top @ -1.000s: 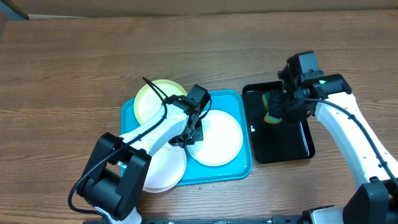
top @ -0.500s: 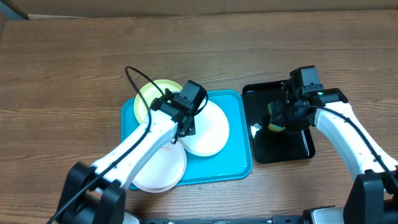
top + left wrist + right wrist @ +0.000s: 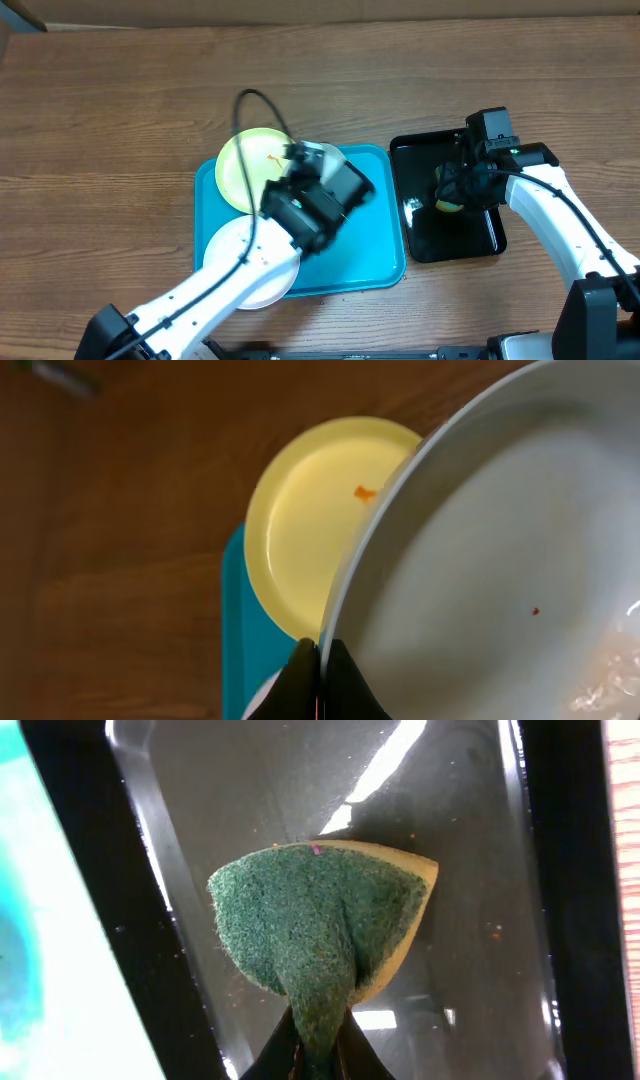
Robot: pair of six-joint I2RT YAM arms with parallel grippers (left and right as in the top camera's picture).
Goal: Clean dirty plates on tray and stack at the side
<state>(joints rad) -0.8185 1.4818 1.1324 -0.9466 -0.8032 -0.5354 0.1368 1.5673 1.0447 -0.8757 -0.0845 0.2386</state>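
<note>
My left gripper point(image 3: 318, 660) is shut on the rim of a white plate point(image 3: 480, 560) and holds it tilted, raised above the turquoise tray point(image 3: 375, 262). From overhead the left gripper point(image 3: 302, 172) and its wrist cover most of that plate; only a white edge point(image 3: 318, 155) shows. The pale yellow-green plate point(image 3: 248, 165), with a small orange smear, lies on the tray's far left corner; it also shows in the left wrist view point(image 3: 310, 520). A second white plate point(image 3: 232, 250) lies at the tray's near left corner. My right gripper point(image 3: 318, 1050) is shut on a green-and-yellow sponge point(image 3: 320, 920).
A glossy black tray point(image 3: 470, 240) stands right of the turquoise tray; the right gripper point(image 3: 447, 195) holds the sponge point(image 3: 450, 205) over it. The black tray's wet floor point(image 3: 470, 870) has small crumbs. Brown wooden table point(image 3: 100, 120) lies all around.
My left gripper has lifted the white plate off the tray and tilted it up toward the camera. My right gripper has shifted slightly with the sponge over the black tray.
</note>
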